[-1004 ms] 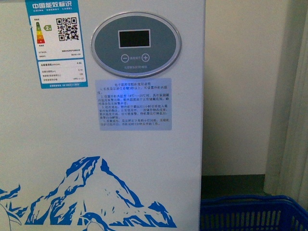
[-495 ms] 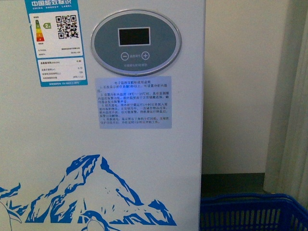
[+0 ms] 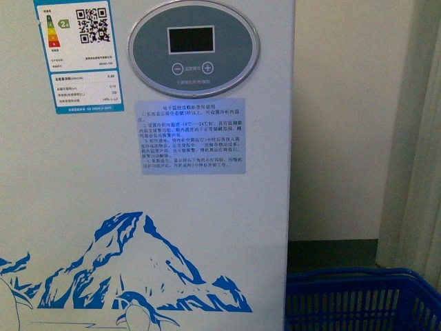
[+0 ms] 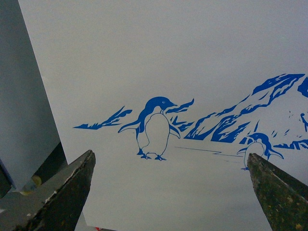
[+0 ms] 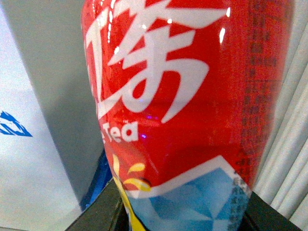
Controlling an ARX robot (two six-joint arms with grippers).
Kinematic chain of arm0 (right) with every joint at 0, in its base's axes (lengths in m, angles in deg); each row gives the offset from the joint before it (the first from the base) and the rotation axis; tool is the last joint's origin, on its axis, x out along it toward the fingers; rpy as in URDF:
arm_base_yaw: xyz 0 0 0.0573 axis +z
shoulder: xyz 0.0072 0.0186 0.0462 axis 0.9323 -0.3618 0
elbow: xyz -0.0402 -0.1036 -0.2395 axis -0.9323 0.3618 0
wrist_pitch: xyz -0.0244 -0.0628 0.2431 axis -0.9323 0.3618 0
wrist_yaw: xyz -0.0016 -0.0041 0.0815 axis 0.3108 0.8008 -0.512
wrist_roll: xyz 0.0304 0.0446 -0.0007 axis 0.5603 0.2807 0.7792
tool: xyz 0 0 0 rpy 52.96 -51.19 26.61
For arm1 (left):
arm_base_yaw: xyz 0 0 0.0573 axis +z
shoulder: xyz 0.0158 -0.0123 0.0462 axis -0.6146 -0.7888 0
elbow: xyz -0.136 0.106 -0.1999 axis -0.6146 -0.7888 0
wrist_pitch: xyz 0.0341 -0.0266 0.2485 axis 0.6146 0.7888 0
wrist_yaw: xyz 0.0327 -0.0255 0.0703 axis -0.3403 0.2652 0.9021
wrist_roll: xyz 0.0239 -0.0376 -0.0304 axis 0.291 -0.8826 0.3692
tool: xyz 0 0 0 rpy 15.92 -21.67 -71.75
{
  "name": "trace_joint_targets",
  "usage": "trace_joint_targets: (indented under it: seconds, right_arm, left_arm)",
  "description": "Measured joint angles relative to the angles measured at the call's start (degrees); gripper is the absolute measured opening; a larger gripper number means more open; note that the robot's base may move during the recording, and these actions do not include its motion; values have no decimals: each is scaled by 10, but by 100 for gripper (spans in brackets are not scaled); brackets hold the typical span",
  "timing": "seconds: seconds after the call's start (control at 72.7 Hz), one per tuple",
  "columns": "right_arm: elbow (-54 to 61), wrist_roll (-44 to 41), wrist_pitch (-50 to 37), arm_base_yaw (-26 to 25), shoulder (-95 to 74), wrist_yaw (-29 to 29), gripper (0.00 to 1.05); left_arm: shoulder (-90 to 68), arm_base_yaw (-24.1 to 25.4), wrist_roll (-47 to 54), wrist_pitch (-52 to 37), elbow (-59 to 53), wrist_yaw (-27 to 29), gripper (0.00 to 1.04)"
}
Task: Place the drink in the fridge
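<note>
My right hand [image 5: 183,219] is closed on the plastic drink bottle with a red label and white characters [image 5: 178,96], dark fingers [image 5: 98,211] pressing on either side of it. My left hand [image 4: 168,187] is spread wide and empty, pointing at the white chest fridge [image 4: 159,62] with its blue penguin print. Further off, a blue plastic crate [image 3: 358,300] sits beside the fridge.

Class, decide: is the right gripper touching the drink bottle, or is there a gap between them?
Touching. The right wrist view shows the right gripper with its dark fingers pressed against both sides of the drink, with no gap.
</note>
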Motion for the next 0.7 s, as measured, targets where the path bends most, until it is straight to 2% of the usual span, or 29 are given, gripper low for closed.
trace_joint_targets:
  seconds: [0.702]
  right_arm:
    - [0, 0, 0, 0, 0, 0, 37]
  left_arm:
    - [0, 0, 0, 0, 0, 0, 97]
